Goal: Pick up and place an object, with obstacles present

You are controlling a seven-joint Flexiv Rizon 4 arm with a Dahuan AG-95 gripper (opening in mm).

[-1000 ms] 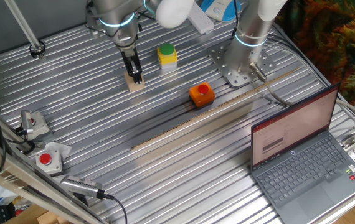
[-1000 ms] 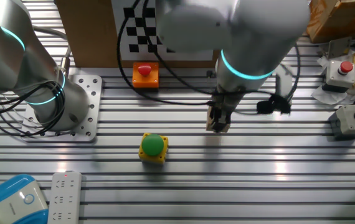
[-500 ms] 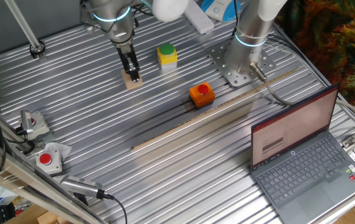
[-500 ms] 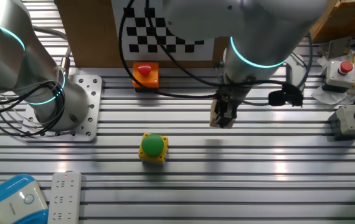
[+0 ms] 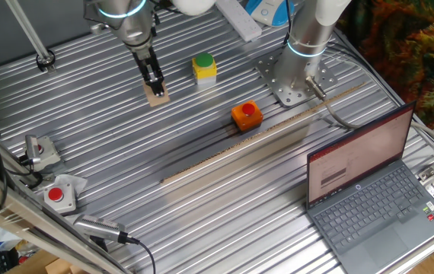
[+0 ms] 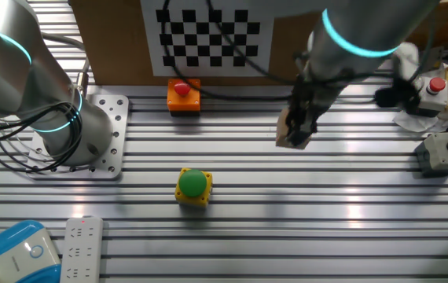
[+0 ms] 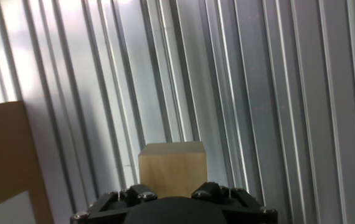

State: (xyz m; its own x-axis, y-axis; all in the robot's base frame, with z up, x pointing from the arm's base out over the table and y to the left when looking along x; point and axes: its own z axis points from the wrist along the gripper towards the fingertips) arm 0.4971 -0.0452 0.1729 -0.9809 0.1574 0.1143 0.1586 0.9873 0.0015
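The pale tan wooden block hangs in my gripper a little above the ribbed metal table, left of centre in the one fixed view. In the other fixed view the gripper holds the block right of centre, tilted, with its shadow on the table below. In the hand view the block fills the space just ahead of the gripper, shut on it; the fingertips themselves are hidden by the hand's black body.
A yellow box with a green button stands right of the block. An orange box with a red button and a standing cardboard sheet are mid-table. A laptop, a second arm's base and grey button boxes stand around.
My gripper has risen with the block off the table and carried it away from the green-button box, left and back in the one fixed view, right and up in the other.
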